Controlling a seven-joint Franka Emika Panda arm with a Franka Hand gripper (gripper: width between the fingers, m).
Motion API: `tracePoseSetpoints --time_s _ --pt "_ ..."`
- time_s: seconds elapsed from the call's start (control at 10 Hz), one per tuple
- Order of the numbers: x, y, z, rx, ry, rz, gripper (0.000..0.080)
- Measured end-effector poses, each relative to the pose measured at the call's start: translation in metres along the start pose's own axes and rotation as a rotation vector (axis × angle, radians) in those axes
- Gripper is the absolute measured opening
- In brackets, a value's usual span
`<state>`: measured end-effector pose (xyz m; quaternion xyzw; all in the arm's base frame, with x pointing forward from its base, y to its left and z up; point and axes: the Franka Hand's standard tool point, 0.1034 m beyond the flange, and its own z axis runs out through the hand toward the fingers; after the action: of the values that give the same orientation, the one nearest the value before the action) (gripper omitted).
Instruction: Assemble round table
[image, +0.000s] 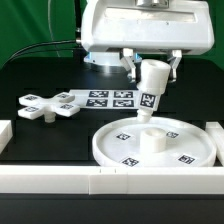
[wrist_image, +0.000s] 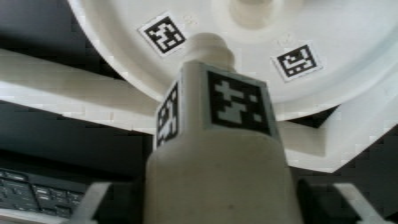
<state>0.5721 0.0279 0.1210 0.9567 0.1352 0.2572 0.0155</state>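
While aloft, cylinder post (image: 151, 86) over round disc (image: 101, 148)

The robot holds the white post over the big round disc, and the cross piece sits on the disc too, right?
Not quite: the cross piece lies on the table, apart from the round disc, as the exterior view shows. The gripper does hold the post over the disc.

Disc (image: 188, 136) hub seemingly clear beneath post (image: 152, 85); cross piece (image: 45, 106) well apart; border blocks (image: 50, 180) front.
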Motion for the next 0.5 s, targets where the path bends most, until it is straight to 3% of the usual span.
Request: tracePoseSetpoints --time_s 0.4,0.5 --pt "-0.0081 0.0023 0.0034 0.004 -0.019 0.017 0.0409" --pt "-0.0104 -0.0050 0.0064 0.019 -0.029 0.021 0.0409"
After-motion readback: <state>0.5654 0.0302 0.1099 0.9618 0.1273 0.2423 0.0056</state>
